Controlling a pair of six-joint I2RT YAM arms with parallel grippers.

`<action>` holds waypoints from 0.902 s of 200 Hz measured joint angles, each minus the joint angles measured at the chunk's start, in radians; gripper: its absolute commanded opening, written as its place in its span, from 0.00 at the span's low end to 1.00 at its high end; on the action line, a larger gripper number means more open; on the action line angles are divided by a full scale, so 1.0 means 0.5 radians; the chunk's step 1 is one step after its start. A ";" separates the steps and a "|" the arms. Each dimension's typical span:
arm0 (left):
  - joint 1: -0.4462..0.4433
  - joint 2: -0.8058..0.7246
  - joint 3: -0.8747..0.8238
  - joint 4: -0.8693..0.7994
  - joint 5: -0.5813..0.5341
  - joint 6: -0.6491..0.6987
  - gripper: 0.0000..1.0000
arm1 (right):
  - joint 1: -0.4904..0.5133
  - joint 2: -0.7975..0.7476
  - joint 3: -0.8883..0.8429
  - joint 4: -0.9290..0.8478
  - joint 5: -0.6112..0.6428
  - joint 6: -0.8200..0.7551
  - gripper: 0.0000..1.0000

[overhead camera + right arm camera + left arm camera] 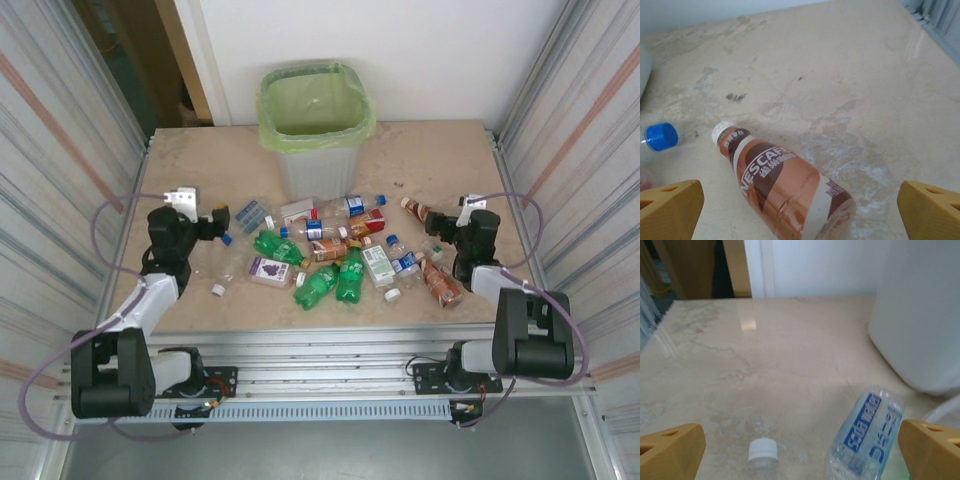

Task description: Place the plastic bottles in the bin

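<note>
Several crushed plastic bottles (pixel 335 262), green, clear and brown, lie scattered mid-table in front of the bin (pixel 315 130), which is lined with a green bag. My left gripper (pixel 217 220) hovers open at the left edge of the pile. Between its yellow fingers (pixel 670 450) are a clear white-capped bottle (pixel 762 455) and a blue-labelled soda water bottle (pixel 867 432), neither touched. My right gripper (pixel 438 224) is open over a brown Nescafe bottle (pixel 782 192) lying on its side, its white cap pointing away; the fingers (pixel 932 210) stand well apart from it.
The bin's pale wall (pixel 920 315) rises to the right in the left wrist view. A blue-capped bottle (pixel 660 136) lies left of the brown one. Corrugated metal walls (pixel 60 170) flank the table. Bare tabletop (pixel 200 165) lies left and right of the bin.
</note>
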 measured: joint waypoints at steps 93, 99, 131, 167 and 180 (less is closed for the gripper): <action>0.040 -0.205 0.488 -1.351 -0.647 -0.622 0.99 | 0.005 -0.481 0.311 -0.764 0.208 0.243 0.98; 0.054 -0.211 0.504 -1.431 -0.652 -0.660 0.99 | 0.007 -0.491 0.325 -0.821 0.220 0.262 0.98; 0.128 -0.243 0.524 -1.814 -0.642 -0.803 0.99 | 0.043 -0.545 0.390 -1.084 0.274 0.340 0.98; 0.278 -0.208 0.520 -2.020 -0.504 -0.865 0.99 | 0.143 -0.602 0.444 -1.299 0.354 0.398 0.98; 0.328 -0.163 0.508 -2.045 -0.446 -0.880 0.99 | 0.183 -0.609 0.464 -1.362 0.388 0.404 0.98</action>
